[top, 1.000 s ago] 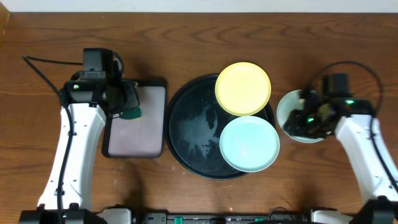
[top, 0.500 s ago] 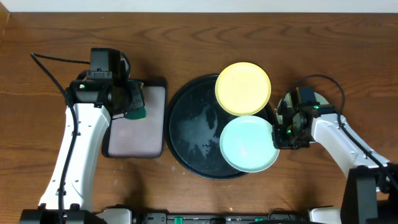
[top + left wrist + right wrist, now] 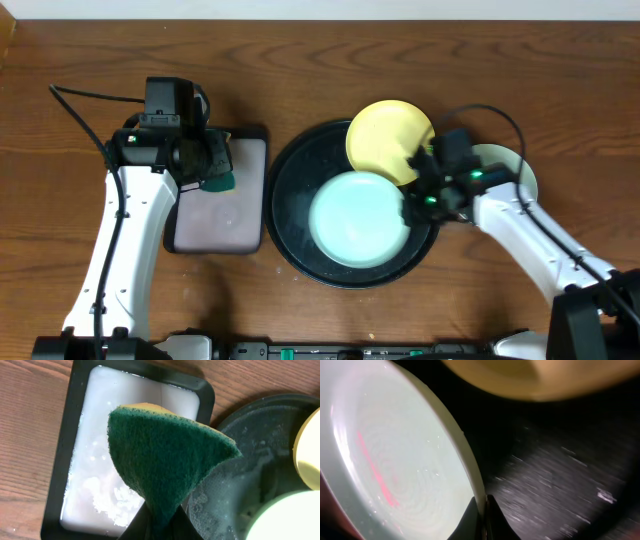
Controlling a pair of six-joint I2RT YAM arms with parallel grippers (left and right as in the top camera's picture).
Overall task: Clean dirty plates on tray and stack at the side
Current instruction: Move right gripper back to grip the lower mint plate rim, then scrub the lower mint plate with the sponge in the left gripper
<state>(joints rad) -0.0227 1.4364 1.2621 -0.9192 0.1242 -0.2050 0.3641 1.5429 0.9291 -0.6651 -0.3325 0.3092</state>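
The round black tray (image 3: 292,215) holds a mint-blue plate (image 3: 355,218) near its middle. My right gripper (image 3: 415,205) is shut on that plate's right rim (image 3: 470,467), one jaw each side. A pale yellow plate (image 3: 385,135) rests on the tray's far right rim, also in the right wrist view (image 3: 540,380). A second mint-blue plate (image 3: 510,165) lies on the table right of the tray, partly under my right arm. My left gripper (image 3: 212,170) is shut on a green-and-yellow sponge (image 3: 165,457) above the grey tray.
A rectangular grey tray with a black rim (image 3: 218,200) holds soapy white liquid (image 3: 120,460) left of the black tray. The black tray's floor is wet and sudsy (image 3: 235,485). Bare wooden table lies all around.
My right gripper has taken the mint-blue plate by its rim and dragged it left to the tray's middle. The left arm has stayed still with the sponge.
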